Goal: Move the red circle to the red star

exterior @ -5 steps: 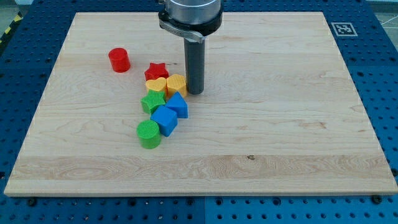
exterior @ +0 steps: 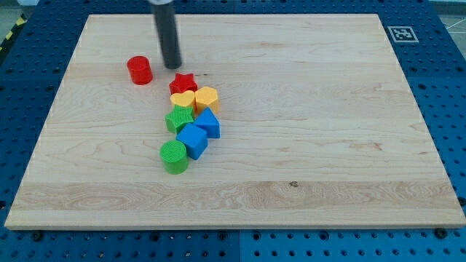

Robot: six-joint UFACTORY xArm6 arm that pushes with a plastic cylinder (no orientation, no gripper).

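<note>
Camera view: 1 view only, looking down on a wooden board (exterior: pixel 306 131) that lies on a blue perforated table (exterior: pixel 451 87).
Red circle (exterior: pixel 139 70): stands alone near the board's top left, upright, apart from all other blocks.
My tip (exterior: pixel 172 66): on the board just to the view's right of the red circle, with a narrow gap of bare wood between them; not touching it.
Rod: a straight dark shaft that rises from the tip to the view's top edge, where it is cut off.
Hand state: there are no jaws to open or close; the rod holds nothing and touches no block.
Red star (exterior: pixel 183 83): below and slightly right of the tip, close but apart from it; it lies to the lower right of the red circle, with the tip between the 2 and a little higher.
Yellow heart (exterior: pixel 182 100): touches the star's lower edge.
Yellow block (exterior: pixel 207 97): just right of the heart, against it; its exact shape is hard to tell.
Green star (exterior: pixel 179 118): directly below the heart.
Blue blocks: 2, one (exterior: pixel 208 122) under the yellow block, the other (exterior: pixel 193 140) lower and to its left.
Green circle (exterior: pixel 174 156): lowest of the cluster, touching the lower blue block.
Marker (exterior: pixel 402 33): a black-and-white tag at the board's top right corner.
</note>
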